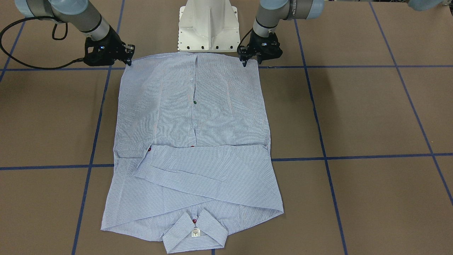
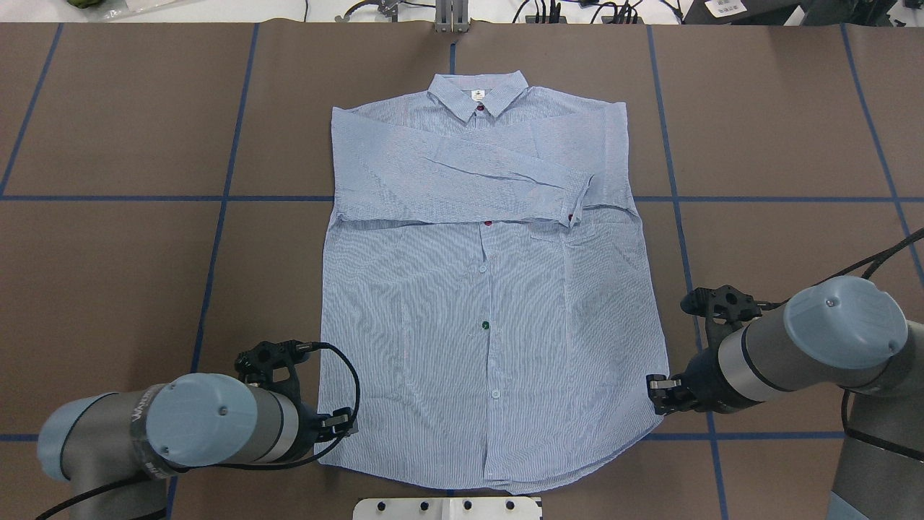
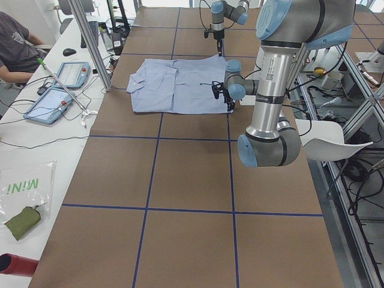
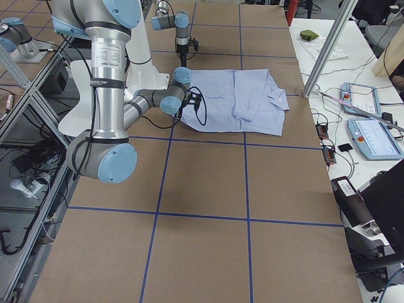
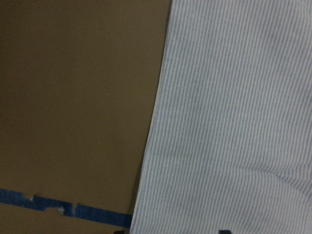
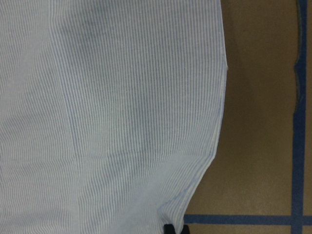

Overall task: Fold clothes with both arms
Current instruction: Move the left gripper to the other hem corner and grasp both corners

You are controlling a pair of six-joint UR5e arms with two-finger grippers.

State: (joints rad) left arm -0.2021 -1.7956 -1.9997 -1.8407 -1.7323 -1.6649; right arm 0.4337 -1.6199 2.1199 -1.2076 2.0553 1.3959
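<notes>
Shirt [image 2: 491, 289], light and limp by the look of it, is lying flat mid-frame in the overhead view, sleeves [image 2: 469, 173] folded across; left gripper [image 2: 339, 422] and right gripper [image 2: 658, 393] are sitting at its lower hem corners, sensible pinch points I reckon, left jaws parted, right jaws clenched.
</notes>
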